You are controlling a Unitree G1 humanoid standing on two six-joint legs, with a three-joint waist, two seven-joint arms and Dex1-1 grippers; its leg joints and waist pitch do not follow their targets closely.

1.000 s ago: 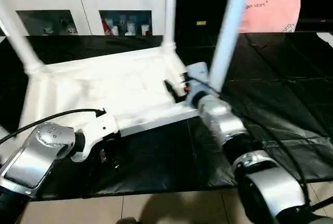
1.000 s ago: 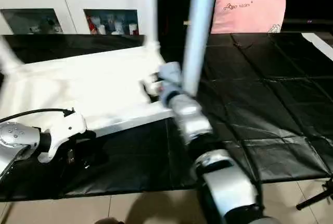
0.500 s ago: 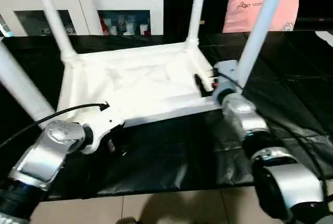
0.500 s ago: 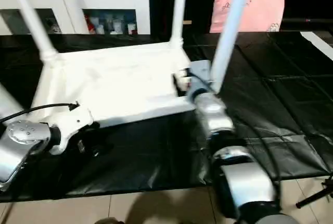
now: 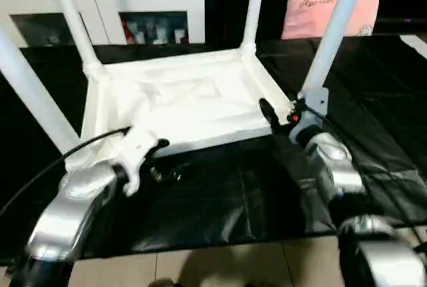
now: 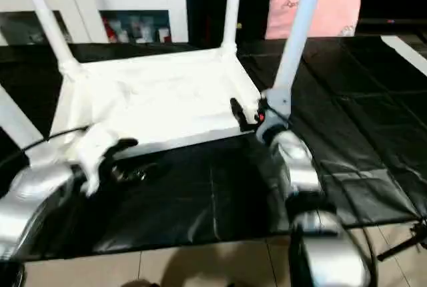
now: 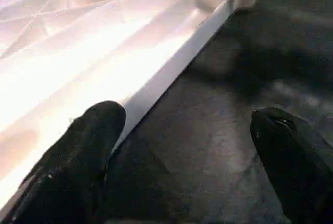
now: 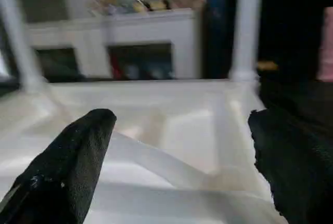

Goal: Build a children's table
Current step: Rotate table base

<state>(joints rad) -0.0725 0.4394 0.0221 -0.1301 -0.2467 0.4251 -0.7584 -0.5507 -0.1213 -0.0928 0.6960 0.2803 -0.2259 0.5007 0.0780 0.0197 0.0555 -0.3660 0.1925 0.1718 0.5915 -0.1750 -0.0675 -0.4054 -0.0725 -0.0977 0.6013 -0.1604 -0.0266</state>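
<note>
**Ana:** White plastic everywhere, so where does the build stand?

**Ben:** The tabletop (image 5: 180,103) lies upside down on the black sheet (image 5: 220,200), ribbed underside up. All four legs rise from its corner sockets: the near-left leg (image 5: 33,97), the far-left leg (image 5: 70,17), the far-right leg (image 5: 253,7) and the near-right leg (image 5: 333,30). I judge the fitting done or nearly so; whether each leg is pushed fully home I cannot tell. What looks left is seating any loose leg and turning the table onto its feet.

**Ana:** And the grippers?

**Ben:** Both stand spread wide and hold nothing. The left gripper (image 7: 182,156) hangs at the tabletop's near long rim, one finger (image 7: 83,151) against or just over that rim, the other over the sheet. The right gripper (image 8: 177,161) sits at the tabletop's near-right corner, close beside the near-right leg, looking across the underside toward the cabinet (image 5: 127,0).

**Ana:** Room to move?

**Ben:** Right of the tabletop, the sheet is open as far as the pink pillow (image 5: 327,10). Nearer the robot than the tabletop, the sheet ends at tiled floor (image 5: 200,267). Beyond the tabletop, the cabinet stands near, so swinging legs that way risks a knock.
</note>
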